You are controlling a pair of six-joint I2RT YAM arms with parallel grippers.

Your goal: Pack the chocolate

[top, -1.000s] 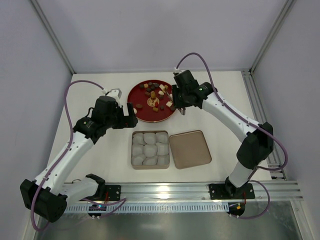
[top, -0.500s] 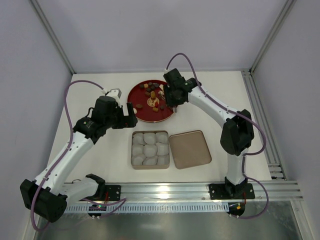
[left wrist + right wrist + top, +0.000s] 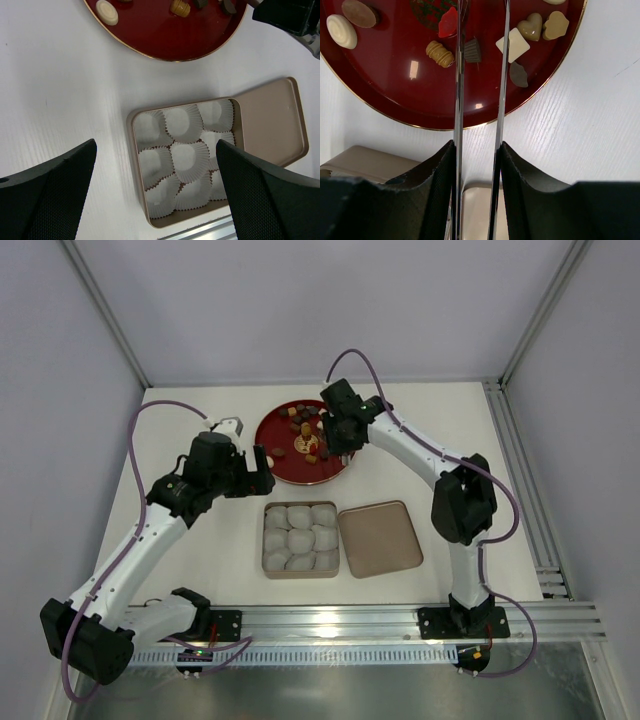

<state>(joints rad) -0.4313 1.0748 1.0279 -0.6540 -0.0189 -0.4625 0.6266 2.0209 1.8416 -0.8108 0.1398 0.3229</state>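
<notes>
The chocolate [image 3: 305, 425] lies loose on a round red plate [image 3: 285, 465]. My right gripper [image 3: 340, 435] is over the plate's right side, shut on thin metal tongs [image 3: 459, 75]. The tongs' two blades stand apart. Between their tips sits a small dark chocolate cup [image 3: 472, 50], with a tan ridged piece [image 3: 440, 54] and a white square [image 3: 513, 45] on either side. My left gripper [image 3: 262, 472] is open and empty, off the back-left corner of the open tin [image 3: 131, 150] of white paper cups [image 3: 190, 160].
The tin's lid [image 3: 380, 537] lies flat to the right of the tin [image 3: 266, 540]. The plate's near rim [image 3: 165, 55] shows in the left wrist view. An aluminium rail runs along the table's near edge.
My right arm has swung left, from the plate's right rim to over the chocolates, carrying the tongs. The left arm has not moved.
</notes>
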